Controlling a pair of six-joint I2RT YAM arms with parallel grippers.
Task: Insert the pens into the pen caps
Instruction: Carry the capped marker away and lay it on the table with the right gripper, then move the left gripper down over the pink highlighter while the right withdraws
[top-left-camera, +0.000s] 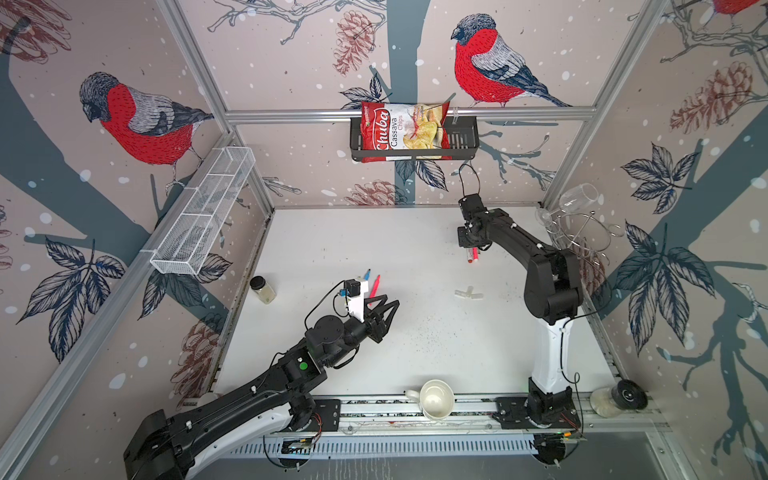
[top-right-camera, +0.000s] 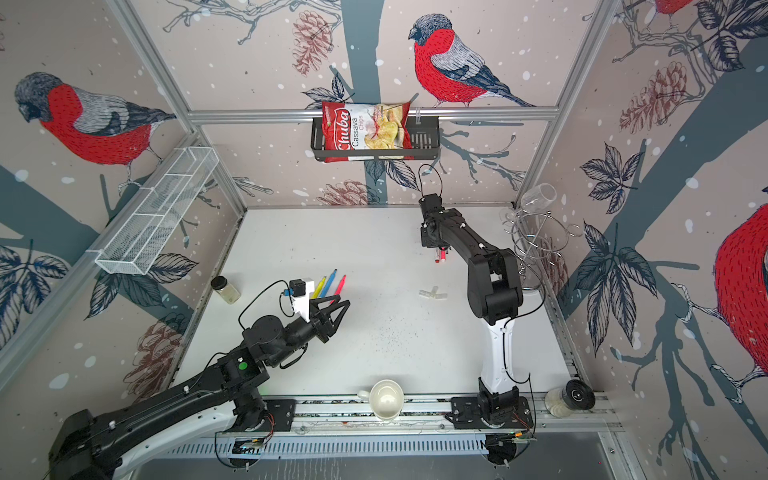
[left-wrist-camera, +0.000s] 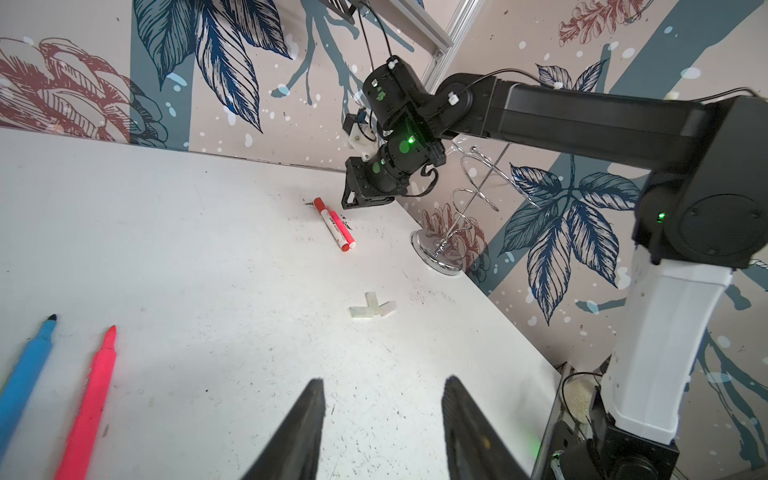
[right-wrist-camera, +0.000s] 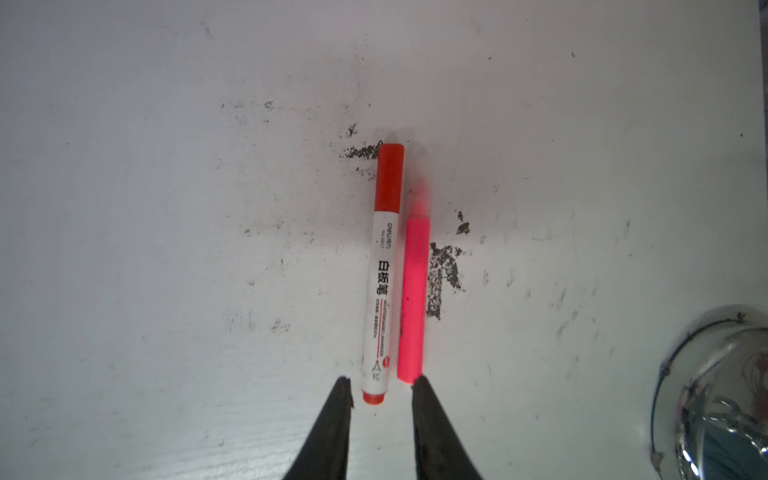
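Observation:
A white-bodied pen (right-wrist-camera: 379, 299) wearing a red pen cap (right-wrist-camera: 390, 176) lies on the table beside a pink pen (right-wrist-camera: 413, 299). My right gripper (right-wrist-camera: 382, 386) hovers over their rear ends, open, with a gap on each side of the white pen's end. The same pair shows in a top view as the capped pen (top-left-camera: 471, 254). Three whitish pen caps (top-left-camera: 468, 293) lie loose mid-table. Yellow (top-right-camera: 319, 286), blue (top-right-camera: 328, 281) and pink (top-right-camera: 340, 284) pens lie side by side on the left. My left gripper (left-wrist-camera: 384, 382) is open and empty just in front of them.
A small jar (top-left-camera: 262, 289) stands at the left table edge. A white mug (top-left-camera: 436, 400) sits at the front rail and a shaker (top-left-camera: 619, 399) lies at the front right. A wire rack (top-left-camera: 582, 232) with a glass stands at the back right corner.

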